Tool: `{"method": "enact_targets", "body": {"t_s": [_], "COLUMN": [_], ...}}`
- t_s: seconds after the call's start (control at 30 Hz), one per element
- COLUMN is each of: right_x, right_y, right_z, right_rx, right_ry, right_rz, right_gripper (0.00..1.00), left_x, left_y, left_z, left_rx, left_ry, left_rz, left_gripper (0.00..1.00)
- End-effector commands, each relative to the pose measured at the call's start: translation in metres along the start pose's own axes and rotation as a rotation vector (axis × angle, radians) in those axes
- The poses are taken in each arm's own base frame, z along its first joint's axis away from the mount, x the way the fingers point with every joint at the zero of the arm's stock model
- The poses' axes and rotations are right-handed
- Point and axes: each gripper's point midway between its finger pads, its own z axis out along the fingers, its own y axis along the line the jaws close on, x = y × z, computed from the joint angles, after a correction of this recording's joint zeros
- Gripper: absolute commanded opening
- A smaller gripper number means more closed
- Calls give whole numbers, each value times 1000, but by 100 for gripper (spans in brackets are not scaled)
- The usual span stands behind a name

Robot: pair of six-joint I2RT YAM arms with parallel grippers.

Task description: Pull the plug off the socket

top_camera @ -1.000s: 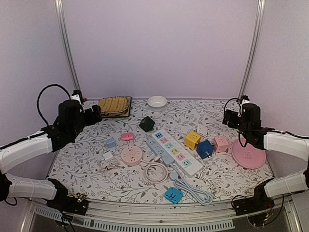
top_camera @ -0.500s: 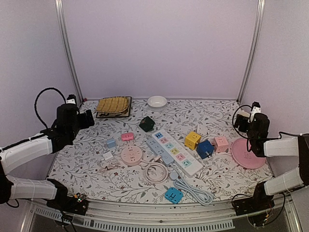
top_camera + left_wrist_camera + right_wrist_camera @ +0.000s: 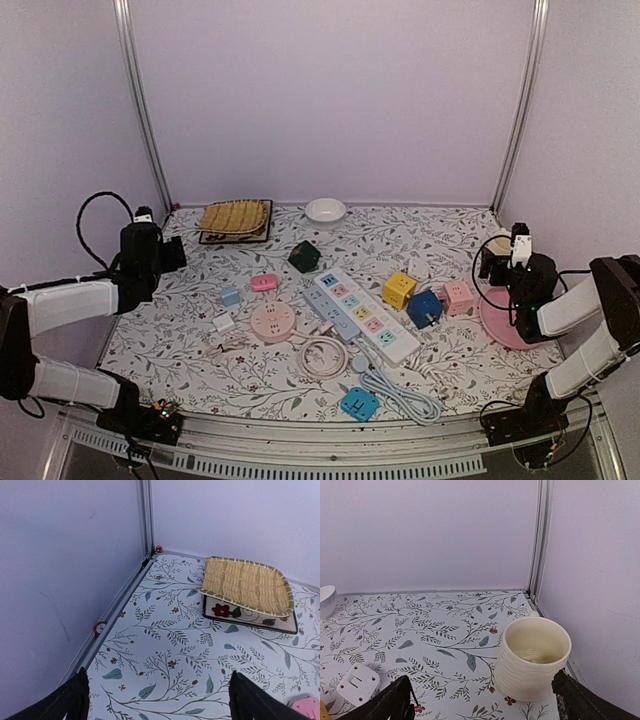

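A long white power strip (image 3: 362, 315) with coloured sockets lies mid-table. A coiled white cable (image 3: 322, 355) lies at its near left side, its plug end between the strip and a round pink socket (image 3: 272, 322); I cannot tell what it is plugged into. My left gripper (image 3: 172, 250) is open and empty at the far left, over bare cloth in the left wrist view (image 3: 157, 700). My right gripper (image 3: 497, 262) is open and empty at the far right, facing a cream mug (image 3: 535, 660) in the right wrist view (image 3: 482, 700).
Yellow (image 3: 399, 289), blue (image 3: 424, 307) and pink (image 3: 458, 297) cube sockets stand right of the strip. A pink plate (image 3: 510, 325) lies under the right arm. A cyan socket (image 3: 359, 403), a green cube (image 3: 304, 256), a white bowl (image 3: 325, 210) and a woven tray (image 3: 245, 582) are around.
Both arms have drawn back from the middle. The left gripper has moved left toward the wall. The right gripper has moved right and lower, near the pink plate.
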Motion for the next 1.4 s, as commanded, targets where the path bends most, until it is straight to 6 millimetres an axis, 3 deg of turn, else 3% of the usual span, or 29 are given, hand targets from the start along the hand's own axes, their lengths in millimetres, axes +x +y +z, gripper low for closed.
{"method": "enact_targets", "body": {"t_s": [0.0, 0.07, 0.17, 0.5, 0.83, 1.0, 1.37], "right_x": [-13, -21, -16, -18, -17, -17, -17], "right_y": [8, 10, 6, 5, 5, 5, 5], "right_z": [-11, -14, -8, -9, -8, -8, -7], "right_rx": [-77, -89, -69, -62, -62, -62, -61], "right_ry": [-106, -150, -122, -128, -123, -124, -122], "right_rz": [-2, -15, -7, 0, 0, 1, 2], "right_gripper": [99, 99, 99, 99, 99, 99, 99], "left_x": [-13, -15, -19, -5, -1, 5, 6], "left_y": [18, 27, 36, 20, 8, -4, -4], "left_z": [11, 15, 17, 42, 33, 19, 19], "left_rx": [-75, -90, -88, -12, 130, 241, 246], "left_ry": [-80, -102, -170, -248, -318, -379, -374], "left_rz": [41, 46, 45, 85, 84, 121, 119], "left_gripper": [97, 97, 97, 97, 97, 97, 97]}}
